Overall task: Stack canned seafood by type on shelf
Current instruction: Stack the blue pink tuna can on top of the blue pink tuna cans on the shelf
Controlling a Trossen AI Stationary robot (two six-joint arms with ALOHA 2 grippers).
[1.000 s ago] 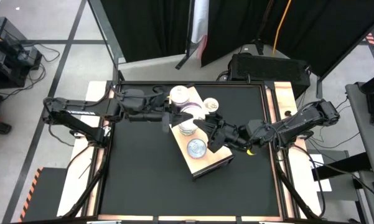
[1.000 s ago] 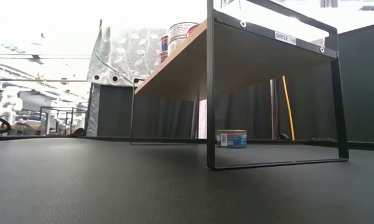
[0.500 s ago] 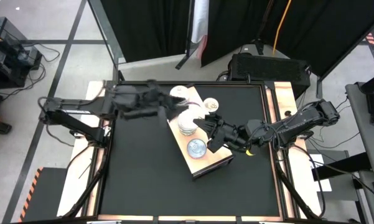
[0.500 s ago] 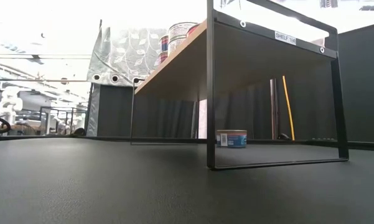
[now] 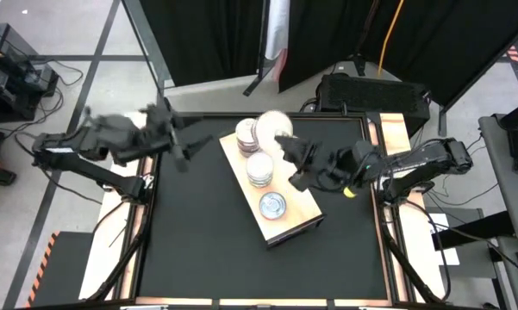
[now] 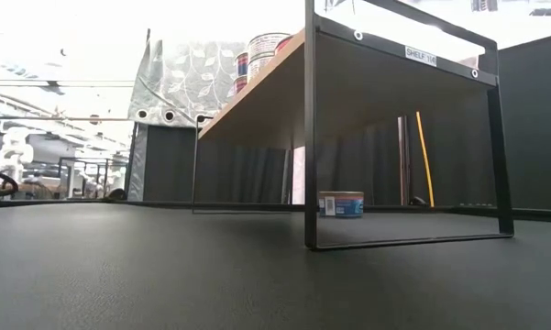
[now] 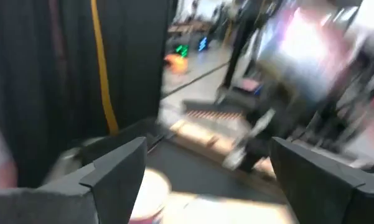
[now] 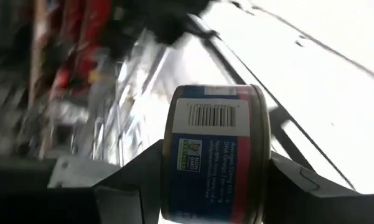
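The shelf (image 5: 298, 212) is a pale wood board on a black frame (image 6: 310, 128), standing slantwise mid-table. On it are a stack of cans (image 5: 245, 134) at its far end, a second stack (image 5: 259, 169) in the middle and a single can (image 5: 273, 205) nearer. One more can (image 6: 341, 203) rests on the table beside the shelf. My right gripper (image 5: 286, 148) is over the shelf's far end, shut on a blue-and-red-labelled can (image 8: 215, 149). My left gripper (image 5: 183, 146) hangs open and empty (image 7: 205, 155) near the table's far left. My right gripper pinches the can between its two fingers (image 8: 137, 180), one on each flat end. The labelled side wall (image 8: 211, 115) with the barcode faces the wrist camera. The can is lifted clear above the shelf, its pale top (image 5: 271, 127) showing from above.
Black tabletop (image 5: 198, 241) lies around the shelf, with free room at the near and left sides. A dark case (image 5: 371, 90) sits beyond the far edge. Wooden side rails (image 5: 395, 138) border the table.
My left gripper has drawn back from the cans on the shelf toward the table's left edge, rising a little and rolling. My right gripper has risen and shifted toward the far edge with its can, rolling as it went. The cans on the shelf have stayed put.
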